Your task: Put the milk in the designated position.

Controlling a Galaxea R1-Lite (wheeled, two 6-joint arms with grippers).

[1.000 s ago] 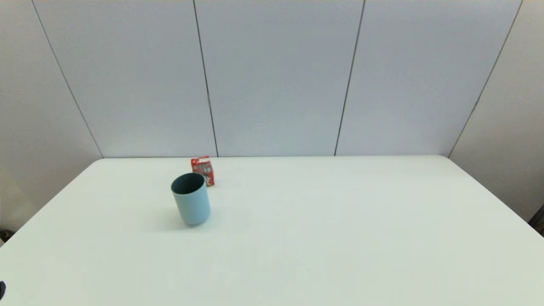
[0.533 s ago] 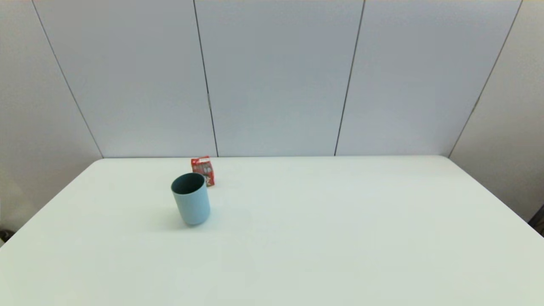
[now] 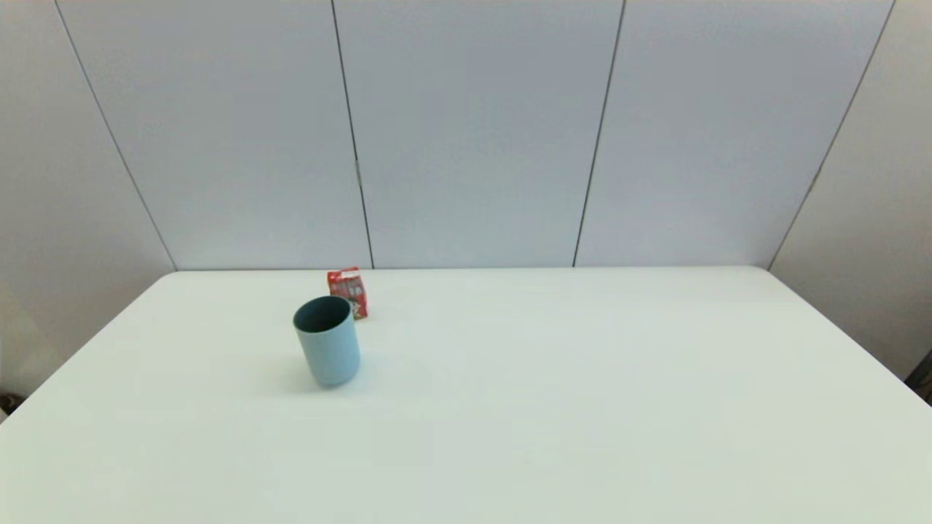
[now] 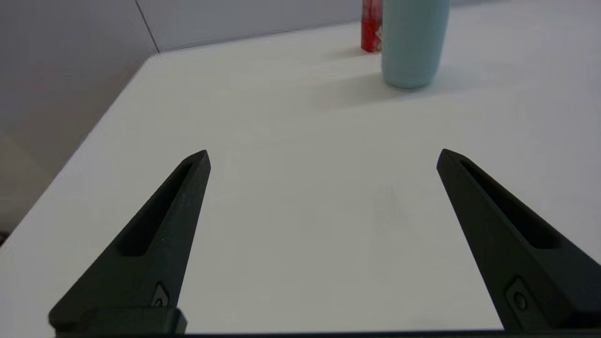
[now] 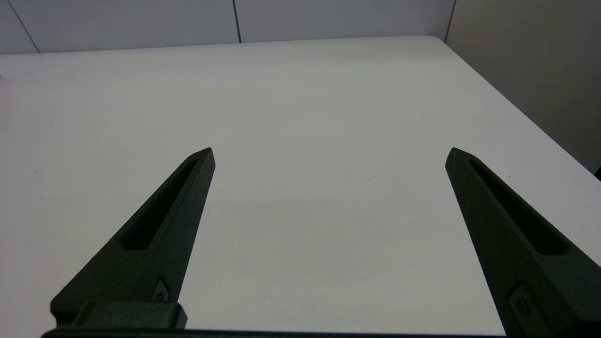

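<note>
Far back, the milk (image 3: 348, 291) stands just behind the cup (image 3: 327, 350) (partly screened); left gripper (image 4: 323, 157) and right gripper (image 5: 330, 155), spread wide and empty, hover over the table (image 3: 582, 378).

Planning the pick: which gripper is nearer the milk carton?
Left. The left gripper, open, faces the milk standing behind the blue cup on the table's left side. The right gripper, open, sits over the right side, milk out of its view.
</note>
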